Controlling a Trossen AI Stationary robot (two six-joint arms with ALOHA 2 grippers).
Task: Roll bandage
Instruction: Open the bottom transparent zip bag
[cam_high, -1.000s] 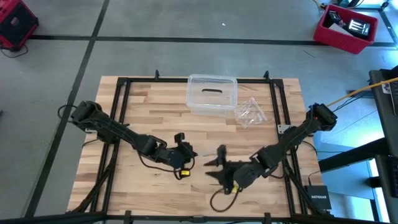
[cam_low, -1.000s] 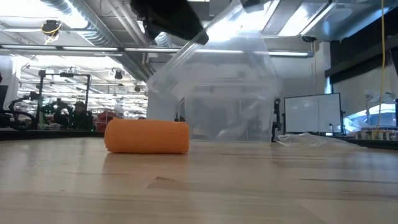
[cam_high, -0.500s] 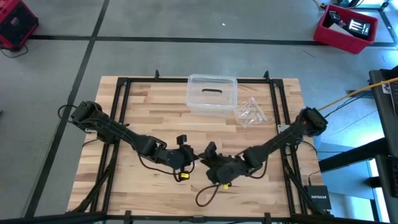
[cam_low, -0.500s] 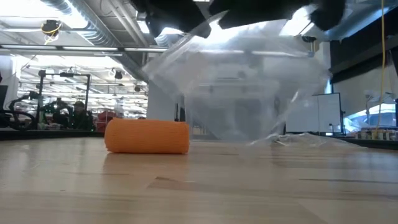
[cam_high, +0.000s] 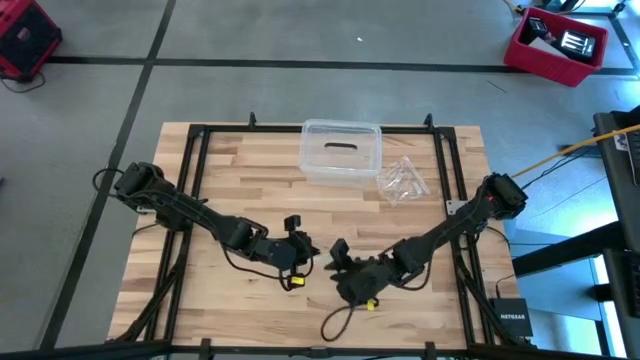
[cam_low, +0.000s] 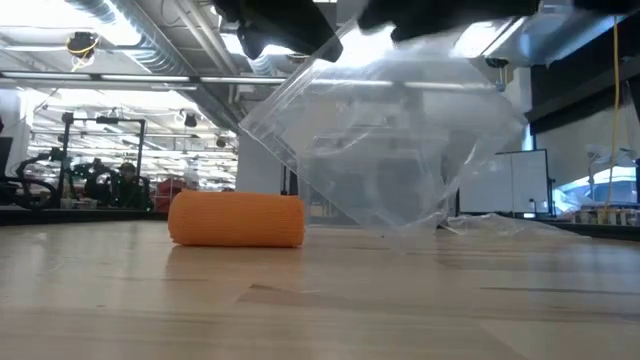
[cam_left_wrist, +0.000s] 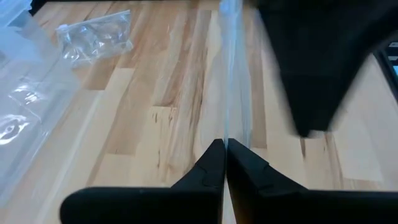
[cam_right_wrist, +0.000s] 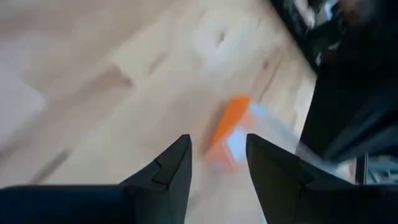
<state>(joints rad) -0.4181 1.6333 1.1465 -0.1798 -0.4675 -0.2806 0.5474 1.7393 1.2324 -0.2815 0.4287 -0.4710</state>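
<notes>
Orange bandage (cam_low: 237, 219), rolled compact, lying on its side on the table (cam_low: 400, 300), just beside a clear plastic bag (cam_low: 385, 140). Left gripper (cam_left_wrist: 224, 152) above the roll, jaws pinched shut on the bag's edge. Right gripper (cam_right_wrist: 217, 155) close alongside, jaws parted, empty.

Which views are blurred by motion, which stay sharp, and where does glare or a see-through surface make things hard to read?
Right wrist view: heavily smeared, the bandage an orange streak beyond the open right gripper. Left wrist view: the shut left gripper is sharp, pinching a clear plastic bag. Low view: the bandage is crisp; the bag veils the room behind, ceiling lights glaring through. High view: sharp, evenly lit.
</notes>
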